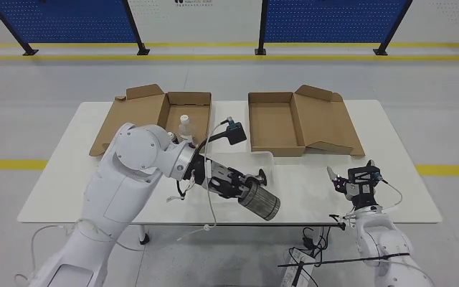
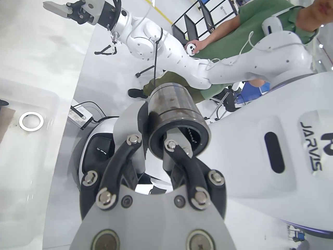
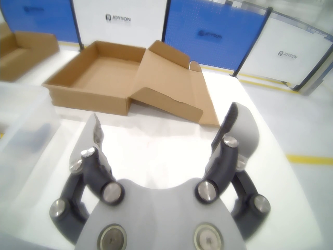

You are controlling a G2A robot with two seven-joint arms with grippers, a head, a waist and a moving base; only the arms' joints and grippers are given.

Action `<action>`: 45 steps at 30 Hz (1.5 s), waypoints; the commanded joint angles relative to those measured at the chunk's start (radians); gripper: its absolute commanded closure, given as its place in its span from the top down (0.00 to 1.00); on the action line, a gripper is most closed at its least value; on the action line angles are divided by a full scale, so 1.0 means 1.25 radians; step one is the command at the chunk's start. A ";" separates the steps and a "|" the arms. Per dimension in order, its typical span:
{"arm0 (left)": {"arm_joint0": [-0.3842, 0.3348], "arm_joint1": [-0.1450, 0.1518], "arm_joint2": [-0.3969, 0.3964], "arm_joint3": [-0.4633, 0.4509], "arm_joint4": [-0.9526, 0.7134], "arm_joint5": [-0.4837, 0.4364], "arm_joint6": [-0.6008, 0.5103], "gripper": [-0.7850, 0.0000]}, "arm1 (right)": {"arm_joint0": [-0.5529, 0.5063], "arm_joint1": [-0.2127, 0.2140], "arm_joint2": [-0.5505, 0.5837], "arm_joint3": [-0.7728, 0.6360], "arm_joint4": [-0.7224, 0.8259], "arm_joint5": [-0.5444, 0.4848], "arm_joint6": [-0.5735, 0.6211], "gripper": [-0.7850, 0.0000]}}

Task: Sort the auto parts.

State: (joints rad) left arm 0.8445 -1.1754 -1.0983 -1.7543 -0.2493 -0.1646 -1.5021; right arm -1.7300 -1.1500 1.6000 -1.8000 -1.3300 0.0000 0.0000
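Left gripper (image 2: 158, 131) clenched on dark steel cylindrical bearing sleeve (image 2: 173, 105), 1 finger inside bore, near white table (image 1: 409, 194) front edge | right gripper (image 3: 164, 123) fingers spread apart, over table's right side

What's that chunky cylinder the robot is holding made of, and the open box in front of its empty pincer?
The cylinder: probably steel, grey sheen with brownish, rust-like stains; its black end ring could be rubber or plastic. The box: cardboard, matt brown with folded flaps.
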 commanded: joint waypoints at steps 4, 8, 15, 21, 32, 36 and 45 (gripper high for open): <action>-0.004 0.004 0.006 0.005 -0.005 -0.002 0.001 0.00 | 0.000 0.000 0.000 0.000 0.000 0.000 0.000 1.00; -0.008 0.007 0.011 0.009 -0.008 -0.002 0.001 0.00 | 0.000 0.000 0.000 0.000 0.000 0.000 0.000 1.00; -0.016 0.011 0.020 0.016 -0.011 -0.004 -0.001 0.00 | 0.000 0.000 0.000 0.000 0.000 0.000 0.000 1.00; -0.020 0.016 0.026 0.024 0.011 -0.006 0.008 0.00 | 0.000 0.000 0.000 0.000 0.000 0.000 0.000 1.00; -0.024 0.026 0.033 0.031 0.059 -0.009 0.024 0.00 | 0.000 0.000 0.000 0.000 0.000 0.000 0.000 1.00; -0.029 0.030 0.032 0.033 0.092 -0.005 0.039 0.00 | 0.000 0.000 0.000 0.000 0.000 0.000 0.000 1.00; -0.039 0.037 0.041 0.035 0.120 0.002 0.037 0.00 | 0.000 0.000 0.000 0.000 0.000 0.000 0.000 1.00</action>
State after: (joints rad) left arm 0.7979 -1.1297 -1.0492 -1.7122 -0.1057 -0.1627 -1.4555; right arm -1.7300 -1.1500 1.6000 -1.8000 -1.3300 0.0000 0.0000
